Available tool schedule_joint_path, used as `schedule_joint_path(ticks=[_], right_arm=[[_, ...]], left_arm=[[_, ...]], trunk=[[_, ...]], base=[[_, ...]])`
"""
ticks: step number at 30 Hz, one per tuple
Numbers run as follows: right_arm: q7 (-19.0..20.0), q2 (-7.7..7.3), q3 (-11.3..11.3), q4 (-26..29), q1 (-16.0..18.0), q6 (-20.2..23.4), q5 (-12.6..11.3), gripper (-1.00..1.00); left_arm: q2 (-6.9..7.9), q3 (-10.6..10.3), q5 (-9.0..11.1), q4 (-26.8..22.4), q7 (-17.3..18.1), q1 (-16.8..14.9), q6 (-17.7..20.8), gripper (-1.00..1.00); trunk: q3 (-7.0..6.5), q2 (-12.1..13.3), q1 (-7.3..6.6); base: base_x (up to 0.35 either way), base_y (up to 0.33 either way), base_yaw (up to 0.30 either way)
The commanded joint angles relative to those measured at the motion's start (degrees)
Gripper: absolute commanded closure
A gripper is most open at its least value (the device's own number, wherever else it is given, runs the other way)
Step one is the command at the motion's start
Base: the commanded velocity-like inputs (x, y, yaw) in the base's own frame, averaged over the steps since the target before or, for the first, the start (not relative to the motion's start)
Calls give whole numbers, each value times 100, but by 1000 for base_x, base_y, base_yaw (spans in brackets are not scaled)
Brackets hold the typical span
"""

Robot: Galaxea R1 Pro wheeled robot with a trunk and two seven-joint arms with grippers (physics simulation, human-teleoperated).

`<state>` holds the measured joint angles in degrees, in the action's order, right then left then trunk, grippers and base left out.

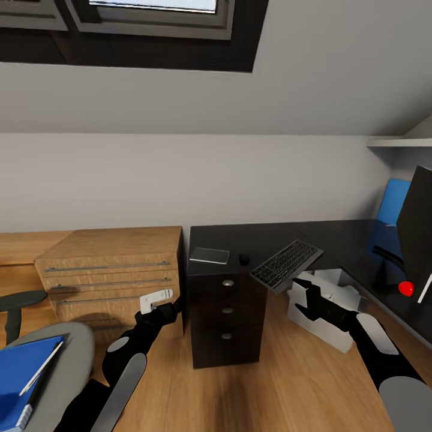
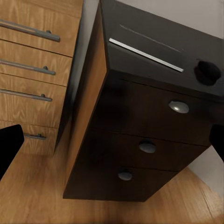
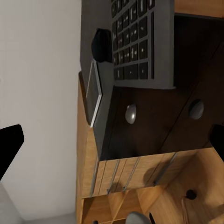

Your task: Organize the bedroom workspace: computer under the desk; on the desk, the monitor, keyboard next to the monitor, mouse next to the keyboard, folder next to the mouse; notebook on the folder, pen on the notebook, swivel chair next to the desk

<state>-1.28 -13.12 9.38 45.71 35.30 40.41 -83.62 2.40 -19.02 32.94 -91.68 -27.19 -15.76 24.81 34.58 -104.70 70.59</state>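
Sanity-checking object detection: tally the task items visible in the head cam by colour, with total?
Blue: 1, folder
Grey/silver: 3, keyboard, notebook, swivel chair
Black: 3, mouse, monitor, desk
White/light: 2, computer, pen
Total: 9

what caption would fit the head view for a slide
Keyboard overhanging the black desk edge near the mouse and notebook; blue folder on the swivel chair.

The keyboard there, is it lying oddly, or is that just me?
It does look odd: the keyboard sits skewed at the desk edge, its near corner hanging past the black top beside the drawer cabinet. The right gripper hovers just below, not holding it.
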Motion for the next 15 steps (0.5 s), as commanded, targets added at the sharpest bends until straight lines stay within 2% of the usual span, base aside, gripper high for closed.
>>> schedule_joint_path(ticks=[1,8,10,11,12,15], right_arm=[[-13,0,15,4,4,29,-13,-100],[-13,-6,23,20,5,-135,-6,-100],[-13,-8,17,30,5,-274,-6,-100],[-13,-7,-11,72,5,-574,7,-100],[-13,-5,-19,86,4,-640,24,-100],[-20,5,-50,126,5,-853,248,-100]], left_arm=[[6,-14,55,-6,-58,-6,6,-100],[1,-14,41,59,-58,-6,4,-100],[-1,-15,35,84,-58,-6,2,-100],[-9,-20,30,133,-58,-6,-4,-100],[-10,-22,28,143,-58,-6,-6,-100],[-12,-27,23,168,-58,-6,-9,-100]], trunk=[[-12,38,-23],[-138,319,-177],[-174,399,-221],[-192,439,-243],[-210,480,-265],[-263,600,-331]], base=[[0,0,0],[0,0,0],[0,0,0],[0,0,0],[0,0,0],[0,0,0]])
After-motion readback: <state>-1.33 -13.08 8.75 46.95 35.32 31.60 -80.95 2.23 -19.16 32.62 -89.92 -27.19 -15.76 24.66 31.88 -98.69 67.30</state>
